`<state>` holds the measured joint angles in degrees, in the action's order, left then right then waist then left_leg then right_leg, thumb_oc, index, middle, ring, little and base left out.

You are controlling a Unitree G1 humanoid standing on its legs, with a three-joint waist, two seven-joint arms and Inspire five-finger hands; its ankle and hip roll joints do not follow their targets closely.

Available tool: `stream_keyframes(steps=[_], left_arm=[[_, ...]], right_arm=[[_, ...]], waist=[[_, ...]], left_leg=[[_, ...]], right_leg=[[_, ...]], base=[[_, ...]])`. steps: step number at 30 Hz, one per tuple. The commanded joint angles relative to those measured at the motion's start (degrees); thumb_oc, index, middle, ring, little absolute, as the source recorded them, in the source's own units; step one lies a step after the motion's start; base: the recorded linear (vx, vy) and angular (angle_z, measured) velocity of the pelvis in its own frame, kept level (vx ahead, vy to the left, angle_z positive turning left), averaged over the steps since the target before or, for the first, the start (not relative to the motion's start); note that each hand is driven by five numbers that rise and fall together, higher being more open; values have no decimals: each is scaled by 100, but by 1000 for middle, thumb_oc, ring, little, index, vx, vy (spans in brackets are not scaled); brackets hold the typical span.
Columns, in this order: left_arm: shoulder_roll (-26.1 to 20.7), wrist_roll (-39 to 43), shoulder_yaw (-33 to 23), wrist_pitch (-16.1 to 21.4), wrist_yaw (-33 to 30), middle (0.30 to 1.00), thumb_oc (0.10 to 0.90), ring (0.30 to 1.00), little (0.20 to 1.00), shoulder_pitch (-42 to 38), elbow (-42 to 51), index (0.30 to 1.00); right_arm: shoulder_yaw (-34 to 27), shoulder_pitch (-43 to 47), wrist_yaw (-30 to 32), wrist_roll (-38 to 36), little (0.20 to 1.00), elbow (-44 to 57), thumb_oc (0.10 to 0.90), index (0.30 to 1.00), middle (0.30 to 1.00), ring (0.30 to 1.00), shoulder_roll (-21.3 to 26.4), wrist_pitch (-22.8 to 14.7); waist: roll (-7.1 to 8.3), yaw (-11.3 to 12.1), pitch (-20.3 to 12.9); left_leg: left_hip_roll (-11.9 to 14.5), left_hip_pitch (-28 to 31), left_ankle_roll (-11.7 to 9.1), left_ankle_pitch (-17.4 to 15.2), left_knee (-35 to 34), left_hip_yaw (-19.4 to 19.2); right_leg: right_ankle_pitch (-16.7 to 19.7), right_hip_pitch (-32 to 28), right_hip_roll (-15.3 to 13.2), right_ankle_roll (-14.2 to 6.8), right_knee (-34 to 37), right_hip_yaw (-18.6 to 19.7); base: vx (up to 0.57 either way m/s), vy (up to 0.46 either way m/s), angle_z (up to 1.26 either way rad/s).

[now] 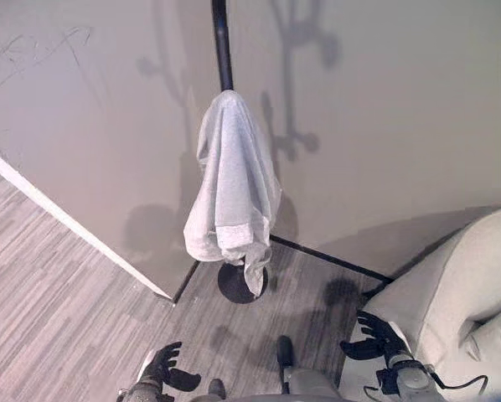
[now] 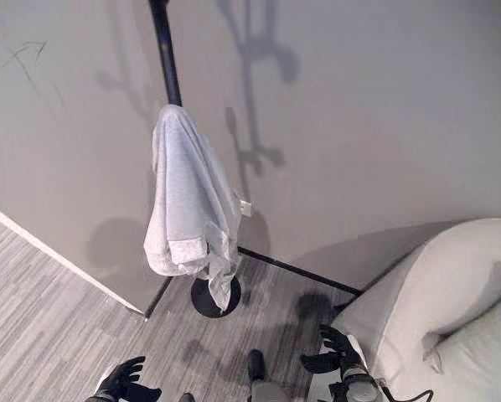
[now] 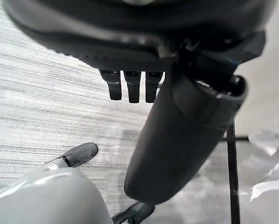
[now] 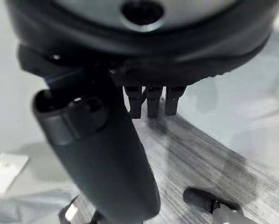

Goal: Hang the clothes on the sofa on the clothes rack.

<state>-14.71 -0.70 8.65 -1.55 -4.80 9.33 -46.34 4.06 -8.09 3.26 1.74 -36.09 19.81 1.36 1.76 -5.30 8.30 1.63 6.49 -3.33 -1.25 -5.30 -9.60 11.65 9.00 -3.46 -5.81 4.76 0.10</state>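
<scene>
I see the beige sofa [image 1: 460,285] at the right, near the wall corner. The black clothes rack [image 1: 223,50] stands in this corner, and the light grey shirt [image 1: 234,193] hangs draped on it, above its round base [image 1: 234,285]. My left hand [image 1: 165,368] and right hand [image 1: 376,339] are low, fingers relaxed and apart, holding nothing.

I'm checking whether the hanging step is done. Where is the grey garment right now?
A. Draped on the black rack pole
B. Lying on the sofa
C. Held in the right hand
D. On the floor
A: the grey garment hangs over the black rack pole, above its round base, while both hands are open and hold nothing.
</scene>
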Motion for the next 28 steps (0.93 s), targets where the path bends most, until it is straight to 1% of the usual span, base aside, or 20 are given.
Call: stream_keyframes(steps=[1, 2, 3, 4, 5, 7, 8, 10, 11, 12, 13, 16, 18, 21, 28], left_arm=[[-489, -366, -34, 407, -188, 900, 800, 900, 900, -482, 165, 900], [-532, -361, -33, 414, -203, 900, 800, 900, 900, -514, 163, 900], [-559, -320, -38, 421, -232, 900, 800, 900, 900, -584, 124, 900], [-567, -294, -28, 413, -263, 900, 800, 900, 900, -620, 104, 900], [-567, -319, 15, 398, -297, 900, 800, 900, 900, -703, 31, 900], [-586, -362, 30, 364, -352, 900, 800, 900, 900, -738, -3, 900], [-556, -347, 35, 357, -372, 900, 800, 900, 900, -748, -155, 900], [-492, -353, 42, 350, -406, 900, 800, 900, 900, -743, -317, 900], [-467, -357, 22, 350, -415, 900, 800, 900, 900, -755, -409, 900], [-417, -331, 6, 354, -425, 900, 800, 900, 900, -773, -536, 900], [-373, -315, -22, 361, -465, 900, 800, 900, 900, -771, -656, 900], [-251, -162, -74, 363, -464, 900, 800, 900, 900, -711, -806, 900], [-175, -230, -30, 351, -392, 900, 800, 900, 900, -673, -1069, 900], [-110, -262, -20, 334, -368, 900, 800, 900, 900, -647, -1308, 900], [-97, -362, 47, 339, -342, 900, 800, 900, 900, -680, -1392, 900]], right_arm=[[122, 447, 254, -4, 900, 200, 800, 900, 900, 900, -22, -289], [157, 455, 266, -31, 900, 146, 800, 900, 900, 900, -84, -281], [201, 494, 291, -70, 900, 105, 800, 900, 900, 900, -138, -280], [226, 510, 304, -96, 900, 80, 800, 900, 900, 900, -173, -277], [263, 516, 340, -139, 900, 10, 800, 900, 900, 900, -194, -290], [296, 514, 358, -156, 900, -139, 800, 900, 900, 900, -208, -288], [307, 517, 385, -159, 900, -343, 800, 900, 900, 900, -250, -269], [326, 536, 464, -82, 900, -596, 800, 900, 900, 900, -282, -218], [347, 545, 516, -107, 900, -710, 800, 900, 900, 900, -293, -207], [396, 640, 521, -155, 900, -930, 800, 900, 900, 900, -318, -210], [453, 692, 535, -100, 900, -1084, 800, 900, 900, 900, -300, -172], [505, 645, 519, -60, 900, -1175, 800, 900, 900, 900, -282, -122], [478, 588, 519, -64, 900, -1301, 800, 900, 900, 900, -279, -102], [490, 501, 513, -68, 900, -1357, 800, 900, 900, 900, -315, -113], [535, 426, 460, -69, 900, -1436, 800, 900, 900, 900, -297, -123]], waist=[[183, 5, 277], [175, 10, 343], [170, 36, 380], [139, 79, 398], [74, 144, 412], [17, 203, 328], [-4, 252, 249], [126, 377, 135], [190, 413, 46], [241, 443, -21], [243, 472, -73], [213, 482, -168], [175, 453, -194], [176, 424, -218], [174, 377, -268]], left_leg=[[-325, 128, 369, -572, 30, -73], [-276, 83, 371, -515, 30, -170], [-236, 4, 371, -435, 30, -261], [-186, -58, 376, -384, 30, -333], [-110, -113, 385, -330, 30, -443], [-21, -192, 413, -274, 32, -593], [1, -206, 396, -334, 47, -622], [-79, -287, 338, -312, 106, -690], [-100, -357, 321, -324, 142, -730], [-81, -454, 321, -239, 203, -828], [-49, -475, 299, -234, 249, -874], [-42, -420, 302, -257, 258, -851], [0, -341, 268, -195, 174, -809], [44, -236, 241, -186, 137, -818], [94, -127, 180, -150, 72, -811]], right_leg=[[301, 175, -369, -713, -191, -260], [261, 233, -404, -687, -267, -377], [117, 272, -472, -605, -462, -607], [-70, 231, -570, -513, -679, -884], [-357, 103, -693, -398, -1037, -1227], [-696, -100, -878, -233, -1655, -1521], [-917, -305, -956, -285, -2113, -1572], [-1205, -811, -803, -231, -1556, -1574], [-1291, -995, -718, -234, -1135, -1590], [-1170, -1051, -619, -189, -735, -1549], [-1098, -1065, -530, -198, -534, -1477], [-1025, -1167, -394, -180, -198, -1348], [-1065, -1207, -316, -123, -167, -1341], [-1076, -1280, -263, -101, -86, -1322], [-1074, -1385, -226, -84, 4, -1314]], base=[[-189, 34, -70], [-299, 50, -71], [-310, 54, -82], [-306, 68, -82], [-266, 77, -63], [-192, 85, -53], [-114, 54, -53], [-85, -40, -29], [-115, -124, -11], [-98, -132, -9], [-77, -112, -25], [20, -52, -37], [5, -39, -21], [0, -21, 0], [2, -7, 1]])
